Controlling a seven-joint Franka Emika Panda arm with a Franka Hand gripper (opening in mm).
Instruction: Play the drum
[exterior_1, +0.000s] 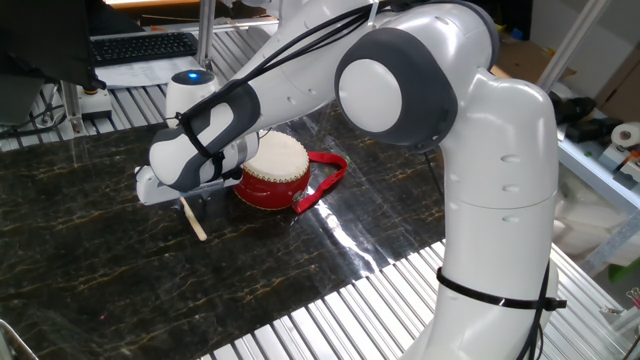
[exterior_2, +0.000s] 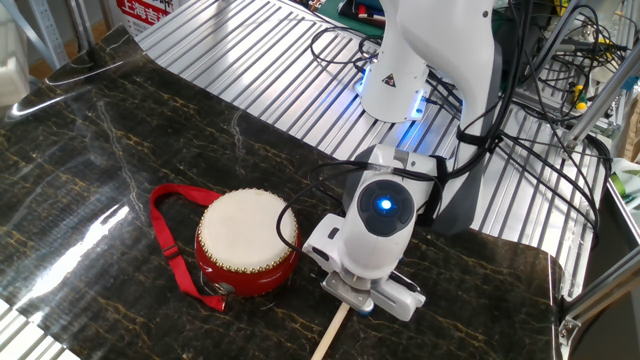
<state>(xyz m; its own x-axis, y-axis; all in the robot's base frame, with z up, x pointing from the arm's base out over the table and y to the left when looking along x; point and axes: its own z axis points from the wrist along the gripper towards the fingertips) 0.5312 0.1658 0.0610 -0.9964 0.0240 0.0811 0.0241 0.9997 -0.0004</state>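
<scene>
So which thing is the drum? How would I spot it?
Look at the dark marble table, just beside the white gripper. The drum is round and squat, red with a cream top and a red strap, unlike the thin pale stick.

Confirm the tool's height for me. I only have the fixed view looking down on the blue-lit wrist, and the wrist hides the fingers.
Observer: From the side camera, the tool is low. Its fingers reach down close to the dark table, beside the drum and below the level of its skin.
Operator: Is the stick gripped?
Observer: The stick runs from under the tool out onto the table, slanting away from the drum. I cannot tell whether the fingers are closed on it.
</scene>
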